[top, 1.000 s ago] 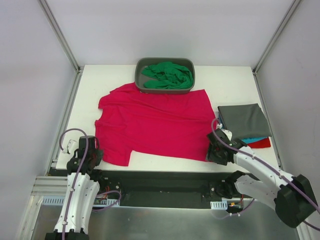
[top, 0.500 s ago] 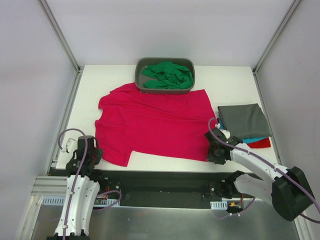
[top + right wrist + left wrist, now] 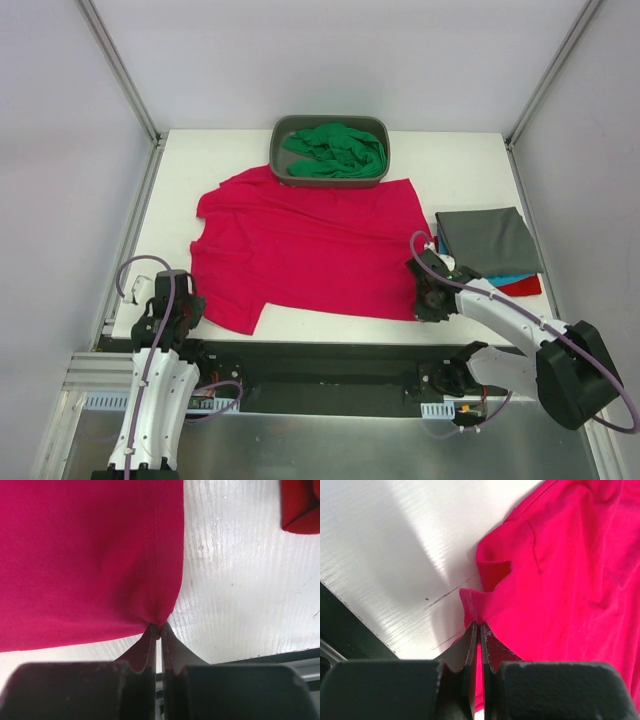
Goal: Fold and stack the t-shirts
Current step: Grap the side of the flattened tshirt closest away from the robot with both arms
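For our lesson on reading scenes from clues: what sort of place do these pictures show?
Probably a robot test cell in a lab, not a home: a white table boxed in by plain panels on metal posts, with two robot arms bolted at its near edge.

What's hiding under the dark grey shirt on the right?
Under the dark grey t-shirt, a teal t-shirt and a red t-shirt peek out at its near edge. Most of both is covered, so how they are folded cannot be seen.
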`<state>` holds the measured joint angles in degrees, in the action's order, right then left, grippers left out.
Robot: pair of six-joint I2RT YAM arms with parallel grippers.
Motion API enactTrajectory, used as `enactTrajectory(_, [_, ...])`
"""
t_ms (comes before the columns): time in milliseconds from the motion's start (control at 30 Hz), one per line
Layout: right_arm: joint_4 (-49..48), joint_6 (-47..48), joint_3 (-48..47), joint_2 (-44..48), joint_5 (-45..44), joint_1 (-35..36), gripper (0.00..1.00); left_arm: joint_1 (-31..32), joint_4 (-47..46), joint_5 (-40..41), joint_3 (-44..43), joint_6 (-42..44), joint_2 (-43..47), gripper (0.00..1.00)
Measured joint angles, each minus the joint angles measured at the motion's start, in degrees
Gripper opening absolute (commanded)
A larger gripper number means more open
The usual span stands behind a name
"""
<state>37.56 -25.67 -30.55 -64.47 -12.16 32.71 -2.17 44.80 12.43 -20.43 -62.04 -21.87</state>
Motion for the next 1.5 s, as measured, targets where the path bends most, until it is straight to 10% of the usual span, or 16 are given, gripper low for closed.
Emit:
enactTrajectory(467, [1.1,5.7,-1.9,19.8,8.0,-0.2,0.01,0.0,-0.6,-2.9,-10.1,2.4,13.9,0.00])
enactTrajectory(867, [17.2,4.9,-4.7,26.5,20.9,1.2,0.01,0.0,18.1,1.0,-24.0,-1.5,20.9,0.00])
enactTrajectory(1500, [27.3,5.4,-5.8,29.7,26.5,2.3,0.01,0.0,23.4,-0.1,-22.8,-1.6,20.8,0.00])
